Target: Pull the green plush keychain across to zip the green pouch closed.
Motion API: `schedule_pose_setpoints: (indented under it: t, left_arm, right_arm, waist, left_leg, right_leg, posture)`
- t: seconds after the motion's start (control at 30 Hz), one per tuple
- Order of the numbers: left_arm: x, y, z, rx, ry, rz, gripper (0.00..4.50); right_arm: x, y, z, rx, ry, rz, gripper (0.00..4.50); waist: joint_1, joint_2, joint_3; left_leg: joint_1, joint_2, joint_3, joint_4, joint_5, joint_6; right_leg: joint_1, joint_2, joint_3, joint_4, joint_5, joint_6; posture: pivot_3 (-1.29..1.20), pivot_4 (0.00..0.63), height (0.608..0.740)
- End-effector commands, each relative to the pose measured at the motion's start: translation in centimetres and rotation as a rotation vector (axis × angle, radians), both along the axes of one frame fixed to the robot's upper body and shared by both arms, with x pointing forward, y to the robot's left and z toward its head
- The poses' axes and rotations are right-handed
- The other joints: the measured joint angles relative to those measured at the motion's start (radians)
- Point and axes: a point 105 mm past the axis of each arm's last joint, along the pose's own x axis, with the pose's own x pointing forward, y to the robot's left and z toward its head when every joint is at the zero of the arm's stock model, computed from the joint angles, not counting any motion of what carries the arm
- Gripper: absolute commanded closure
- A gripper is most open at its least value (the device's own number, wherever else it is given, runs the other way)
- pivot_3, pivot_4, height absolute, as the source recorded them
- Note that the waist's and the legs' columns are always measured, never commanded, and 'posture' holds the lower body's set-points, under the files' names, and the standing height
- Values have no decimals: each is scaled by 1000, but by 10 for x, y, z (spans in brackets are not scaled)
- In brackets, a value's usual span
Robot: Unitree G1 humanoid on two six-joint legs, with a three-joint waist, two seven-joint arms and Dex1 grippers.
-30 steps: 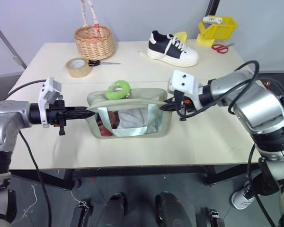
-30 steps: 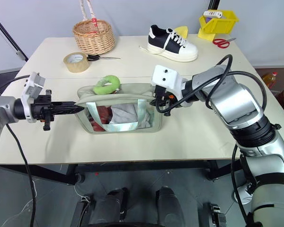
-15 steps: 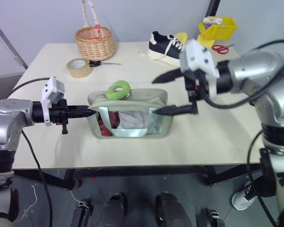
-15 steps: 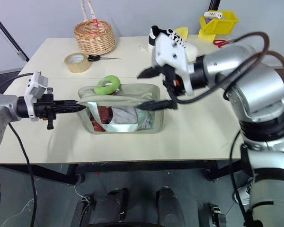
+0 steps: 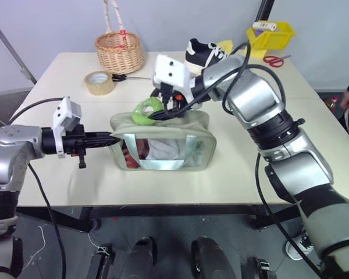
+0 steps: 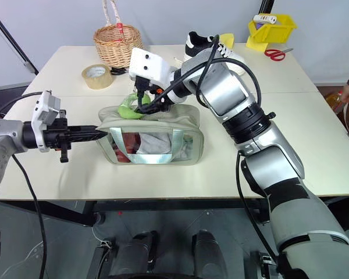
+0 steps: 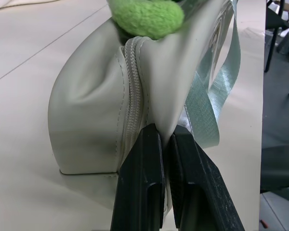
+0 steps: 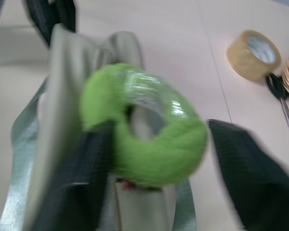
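The green pouch [image 5: 163,145] lies mid-table with its clear window facing me and its zipper on top. My left gripper [image 5: 107,138] is shut on the pouch's left end; the left wrist view shows its fingers [image 7: 142,192] pinching the fabric beside the zipper [image 7: 132,96]. The green plush keychain [image 5: 144,110] rests on top of the pouch near that same end. My right gripper [image 8: 159,127] reaches in from the right and is open, one finger on each side of the plush ring [image 8: 149,144]. It is not clamped on the ring.
A wicker basket [image 5: 119,51], a tan tape roll [image 5: 97,82] and black scissors [image 5: 127,77] sit at the back left. A black-and-white shoe [image 5: 206,53], a yellow bin [image 5: 270,35] and red scissors [image 5: 271,59] are at the back right.
My right gripper let go of the pouch's right end, opened wide, and swung up and left over the pouch to straddle the keychain. The left gripper stayed pinched on the left end.
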Motion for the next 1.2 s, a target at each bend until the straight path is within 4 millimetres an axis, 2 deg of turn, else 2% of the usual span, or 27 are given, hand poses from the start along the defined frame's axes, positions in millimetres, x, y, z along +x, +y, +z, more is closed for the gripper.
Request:
schedule_pose_setpoints:
  t: [0.03,0.1,0.33,0.43,0.53,0.63,0.73,0.8,0.87,0.9,1.03,1.1,1.2]
  left_arm:
    - [-3,-1,0,15,-1,-3,4500]
    - [-4,-1,0,14,0,0,4500]
    - [-4,0,-1,14,-1,6,4500]
    - [-2,0,-1,17,-3,11,4500]
    - [-1,0,-1,17,-1,15,4500]
    - [1,1,-1,12,2,22,4500]
    - [2,0,-3,7,9,25,4500]
    - [3,0,-4,5,12,27,4500]
    - [4,0,-5,6,17,27,4500]
    - [4,0,-6,6,20,29,4500]
    - [4,3,-6,6,23,40,4500]
    - [4,4,-5,6,25,44,4500]
    - [3,6,-5,3,27,56,4500]
  right_arm:
    - [-9,1,5,-30,-48,64,3610]
    - [-8,2,3,-39,-41,54,4463]
    - [-5,1,-1,-47,-34,37,4463]
    - [-3,-6,19,19,-53,-7,4463]
    - [-1,-23,46,111,-65,-93,4463]
    - [-1,-56,60,143,-93,-196,4463]
    - [2,-101,56,109,-119,-343,4463]
    - [3,-122,51,83,-124,-416,4463]
    - [4,-159,35,10,-133,-538,4463]
    - [6,-186,21,-53,-139,-633,4463]
    - [5,-264,-23,-277,-162,-897,4463]
    - [2,-284,-38,-328,-153,-966,4463]
    - [-7,-285,-63,-373,-116,-955,4463]
  waist:
    - [0,0,0]
    - [-1,0,0]
    - [0,0,0]
    - [0,0,0]
    - [2,0,0]
    - [5,0,0]
    - [7,0,0]
    - [5,0,0]
    - [6,0,0]
    - [8,0,0]
    - [8,0,0]
    - [1,1,0]
    - [1,1,0]
  left_leg:
    - [0,0,0,0,0,0]
    - [1,0,0,0,0,0]
    - [1,0,0,0,0,0]
    - [1,0,0,0,0,0]
    - [0,0,0,0,0,0]
    - [0,0,0,0,0,0]
    - [0,0,0,0,0,0]
    - [0,0,0,0,0,0]
    - [0,0,0,0,0,0]
    - [0,0,0,0,0,0]
    - [0,0,1,0,0,0]
    - [1,0,1,0,0,0]
    - [1,0,1,0,0,0]
  right_leg:
    - [0,0,0,0,0,0]
    - [0,0,0,0,0,0]
    - [0,0,0,0,0,0]
    - [0,0,0,0,0,0]
    - [0,0,0,0,0,0]
    - [0,-1,0,0,0,0]
    - [0,-1,0,-1,0,0]
    - [1,-1,-1,-2,0,0]
    - [1,-1,0,-2,0,0]
    - [1,-1,0,-2,0,0]
    - [2,-2,0,-3,0,0]
    - [2,-2,0,-3,0,0]
    - [2,-2,1,-2,0,0]
  posture:
    - [0,150,695]
    - [0,150,695]
    - [0,150,695]
    - [0,150,695]
    - [0,150,695]
    - [0,150,695]
    - [0,150,695]
    - [0,150,695]
    - [0,150,695]
    - [0,150,695]
    - [0,150,695]
    - [0,150,695]
    - [0,150,695]
